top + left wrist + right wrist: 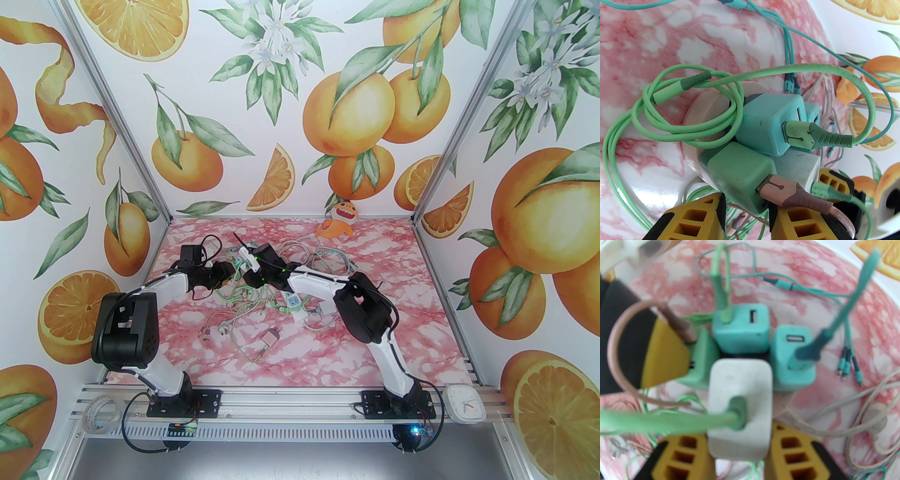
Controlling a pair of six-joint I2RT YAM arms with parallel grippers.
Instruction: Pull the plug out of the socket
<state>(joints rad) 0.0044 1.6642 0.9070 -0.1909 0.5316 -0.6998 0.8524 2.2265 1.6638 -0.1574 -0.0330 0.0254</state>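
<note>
A round beige socket (710,103) carries several cube plugs. My left gripper (746,211) is shut on the mint-green plug (738,173), which has a pink cable (794,194) in it. The white plug (740,404), with a green cable, sits between the yellow fingers of my right gripper (740,451), which is shut on it. Two teal plugs (740,326) stand behind it on the same socket (785,401). In the top view both grippers, left (229,274) and right (248,276), meet over the cable tangle. Whether the socket rests on the table I cannot tell.
Loose green, teal and white cables (262,300) sprawl over the pink marble table (328,356). A white power strip (294,305) and a small pinkish adapter (269,337) lie nearer me. An orange plush toy (337,218) sits at the back wall. A white clock (464,403) lies front right.
</note>
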